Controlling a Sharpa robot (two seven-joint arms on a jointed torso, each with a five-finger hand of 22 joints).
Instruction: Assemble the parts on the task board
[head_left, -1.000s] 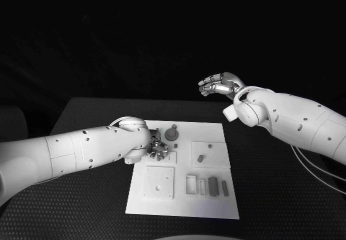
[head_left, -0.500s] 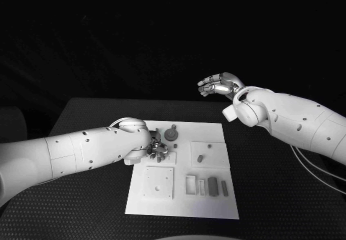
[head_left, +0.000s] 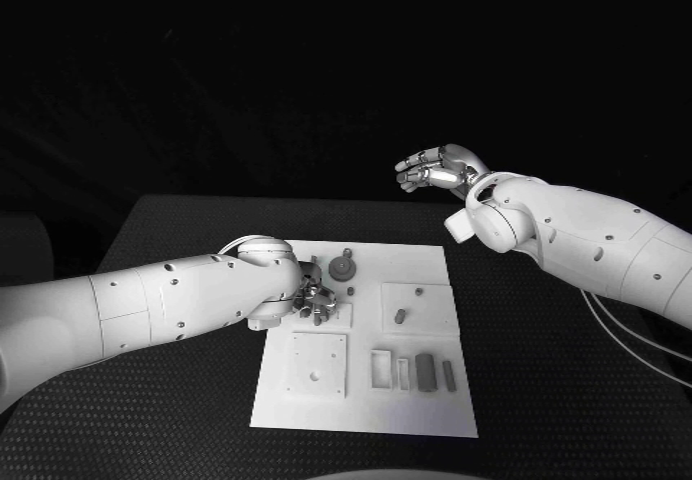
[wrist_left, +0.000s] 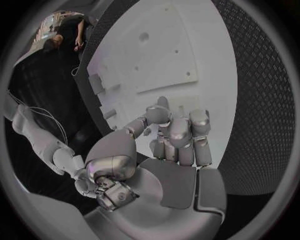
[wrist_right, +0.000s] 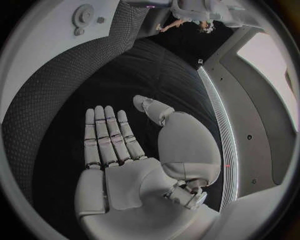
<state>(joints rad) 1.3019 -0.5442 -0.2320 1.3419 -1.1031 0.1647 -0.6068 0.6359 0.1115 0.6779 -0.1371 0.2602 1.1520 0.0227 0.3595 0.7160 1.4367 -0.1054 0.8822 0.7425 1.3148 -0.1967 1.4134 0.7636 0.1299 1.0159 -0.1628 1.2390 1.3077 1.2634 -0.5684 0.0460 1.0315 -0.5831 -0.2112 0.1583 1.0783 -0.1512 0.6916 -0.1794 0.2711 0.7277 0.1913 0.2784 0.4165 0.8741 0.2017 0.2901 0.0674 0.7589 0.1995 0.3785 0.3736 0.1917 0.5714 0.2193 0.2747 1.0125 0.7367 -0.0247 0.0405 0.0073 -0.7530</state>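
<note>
The left hand (head_left: 316, 298) is down over the task board (head_left: 418, 260), fingers curled together over a small raised tile at the board's ten o'clock — whether they pinch a part I cannot tell. A round grey part (head_left: 343, 268) lies just beyond at one o'clock from it. The right hand (head_left: 440, 168) hangs spread and empty, well off past the counter (head_left: 188, 225) — the left is far nearer.

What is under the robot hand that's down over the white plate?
The left robot hand holds its curled fingers just above the white plate. Bare white plate shows around them; whether a small piece sits beneath the fingers is covered.
</note>
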